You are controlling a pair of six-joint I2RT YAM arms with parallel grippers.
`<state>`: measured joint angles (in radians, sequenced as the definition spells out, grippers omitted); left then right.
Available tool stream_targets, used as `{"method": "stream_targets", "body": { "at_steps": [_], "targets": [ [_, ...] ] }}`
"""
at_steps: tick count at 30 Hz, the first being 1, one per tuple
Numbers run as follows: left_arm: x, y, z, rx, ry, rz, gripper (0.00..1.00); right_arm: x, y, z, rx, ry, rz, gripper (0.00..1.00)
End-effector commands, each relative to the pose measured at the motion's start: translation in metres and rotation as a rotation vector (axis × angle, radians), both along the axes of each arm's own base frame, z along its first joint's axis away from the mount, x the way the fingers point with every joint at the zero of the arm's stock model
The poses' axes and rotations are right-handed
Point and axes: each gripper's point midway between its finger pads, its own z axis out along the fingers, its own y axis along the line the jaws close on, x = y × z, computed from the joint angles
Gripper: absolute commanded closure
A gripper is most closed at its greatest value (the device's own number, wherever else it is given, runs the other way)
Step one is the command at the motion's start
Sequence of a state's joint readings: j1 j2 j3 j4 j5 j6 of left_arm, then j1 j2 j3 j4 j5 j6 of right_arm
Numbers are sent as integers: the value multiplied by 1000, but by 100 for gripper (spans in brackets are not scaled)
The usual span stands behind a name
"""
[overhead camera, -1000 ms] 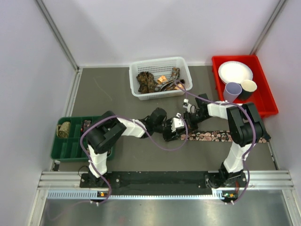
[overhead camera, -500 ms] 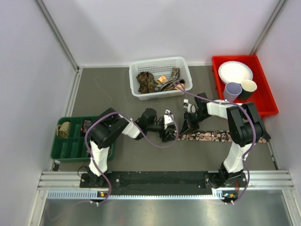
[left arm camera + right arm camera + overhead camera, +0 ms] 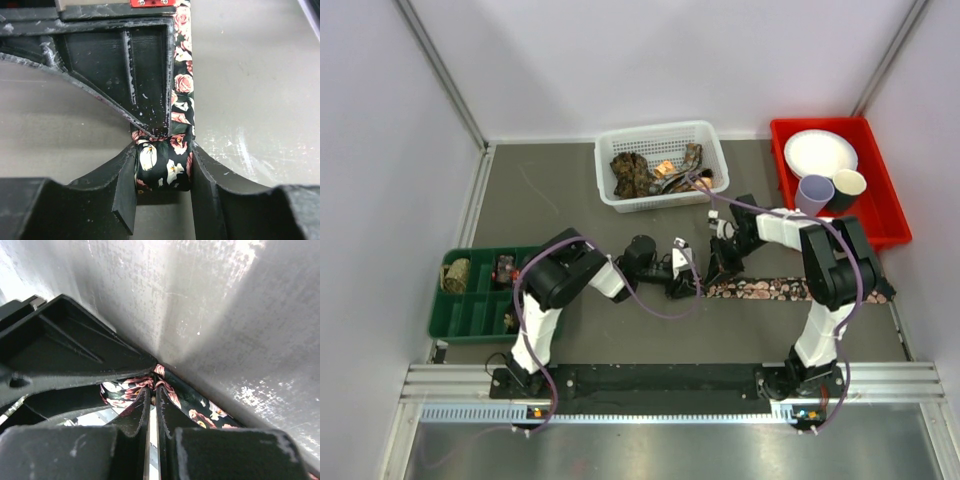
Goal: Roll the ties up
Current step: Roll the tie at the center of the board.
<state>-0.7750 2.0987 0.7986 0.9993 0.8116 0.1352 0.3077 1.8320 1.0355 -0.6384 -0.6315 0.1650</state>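
A black tie with pink and white flowers (image 3: 800,290) lies flat along the table, running right from the grippers. Its left end is wound into a small coil (image 3: 162,167). My left gripper (image 3: 682,277) is shut on that coil, one finger (image 3: 125,195) on each side (image 3: 163,159). My right gripper (image 3: 720,265) comes in from the right with its jaws pinched on the tie fabric just beside the coil (image 3: 154,389). One of its fingers (image 3: 142,75) shows above the coil in the left wrist view. The flat strip (image 3: 200,415) runs away beneath it.
A white mesh basket (image 3: 620,195) with several loose ties stands at the back centre. A red tray (image 3: 880,215) with a plate and two cups is at the back right. A green divided tray (image 3: 470,310) at the left holds a rolled tie (image 3: 455,275).
My left gripper has turned a little at the coiled end, and the left arm has folded back. The right gripper has stayed near the same spot on the tie.
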Motion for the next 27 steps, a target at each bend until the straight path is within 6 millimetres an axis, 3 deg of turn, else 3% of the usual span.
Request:
{"method": "stream_targets", "body": {
  "at_steps": [1, 3, 4, 7, 10, 14, 17, 21, 27],
  "targets": [
    [-15, 26, -60, 333, 25, 15, 65, 7, -22, -23, -162, -42, 76, 100],
    [-6, 37, -69, 433, -9, 40, 68, 15, -19, -4, -107, -72, 92, 93],
    [-10, 45, -76, 496, 9, 25, 69, 11, -16, 6, -66, -58, 101, 84],
    [-2, 50, -73, 544, -39, 24, 69, 11, -17, 32, 18, -63, 74, 64],
    [0, 55, -74, 602, -31, 28, 73, 3, -21, 44, 83, -43, 73, 53],
    [0, 60, -78, 668, -58, 20, 75, 0, -11, 51, 197, -19, 41, 50],
    [0, 63, -78, 714, -69, 18, 76, 9, 1, 55, 272, -13, -4, 51],
    [3, 66, -80, 768, -73, 34, 76, 11, 5, 44, 287, 7, -15, 52],
    [5, 65, -78, 793, -68, 64, 75, 5, 7, 29, 274, 50, 4, 62]
  ]
}}
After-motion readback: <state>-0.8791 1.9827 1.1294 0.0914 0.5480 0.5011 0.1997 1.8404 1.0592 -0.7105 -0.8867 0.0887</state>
